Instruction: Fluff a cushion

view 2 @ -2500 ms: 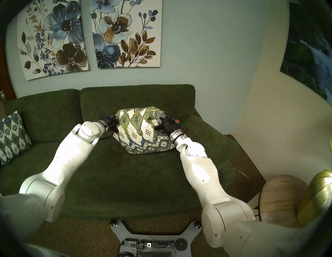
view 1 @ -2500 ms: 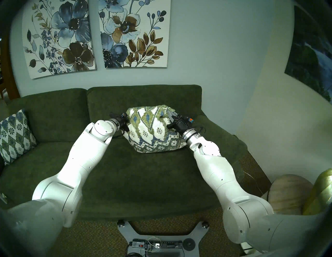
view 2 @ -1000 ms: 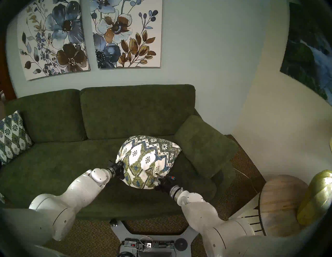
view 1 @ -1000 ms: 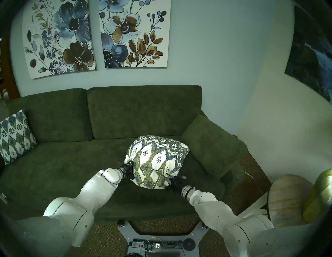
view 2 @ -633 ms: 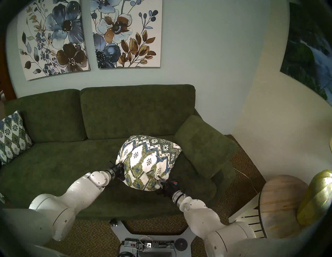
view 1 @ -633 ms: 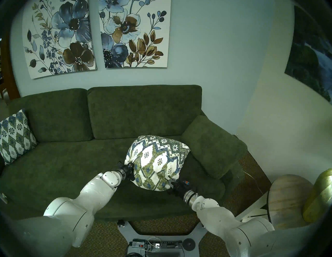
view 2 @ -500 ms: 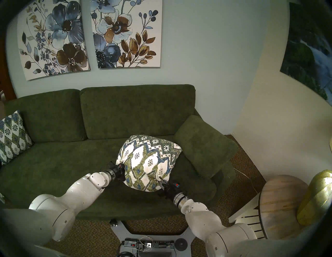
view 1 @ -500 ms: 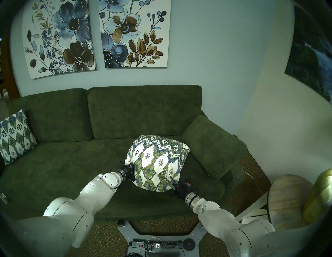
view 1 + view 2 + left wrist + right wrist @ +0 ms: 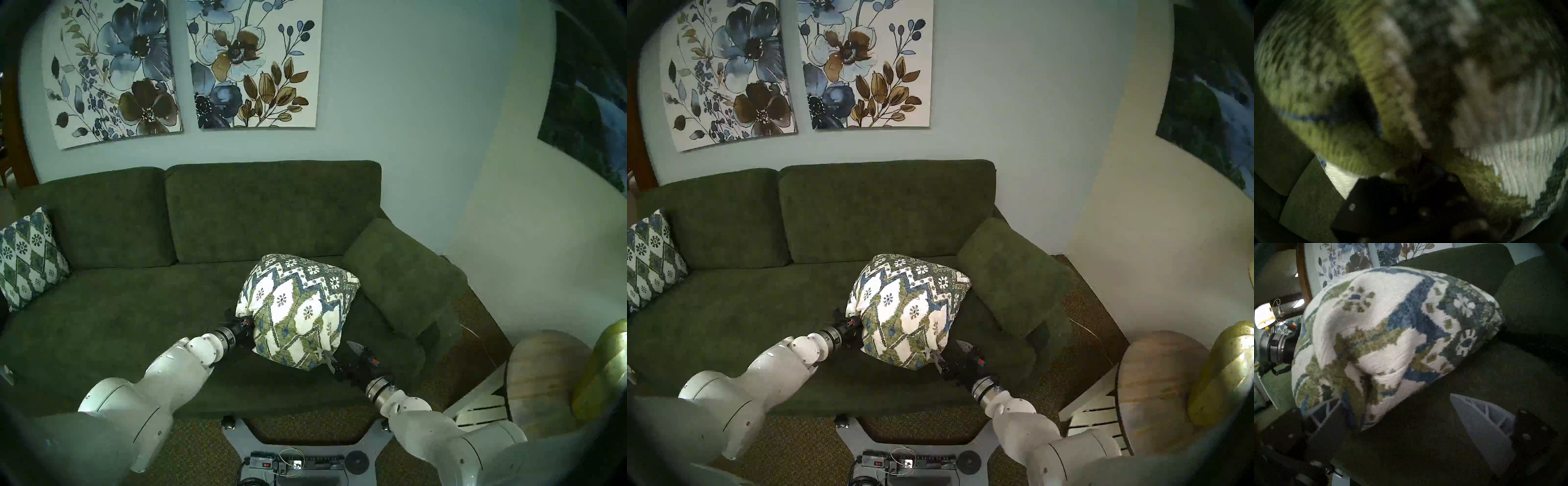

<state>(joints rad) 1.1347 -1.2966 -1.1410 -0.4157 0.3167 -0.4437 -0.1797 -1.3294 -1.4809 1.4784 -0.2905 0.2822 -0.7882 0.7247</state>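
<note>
With the right gripper (image 9: 339, 354) fingers spread and off the fabric, only the left gripper (image 9: 249, 322) fingers stay pinched on a corner of the cushion (image 9: 298, 312) near the sofa (image 9: 135, 305) seat's front edge, so it could sag or roll off.

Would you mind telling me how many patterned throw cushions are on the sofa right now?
2. One patterned cushion sits on the seat's right half, pinched by the left gripper; its twin leans at the sofa's far left end. Others may lie beyond view.
</note>
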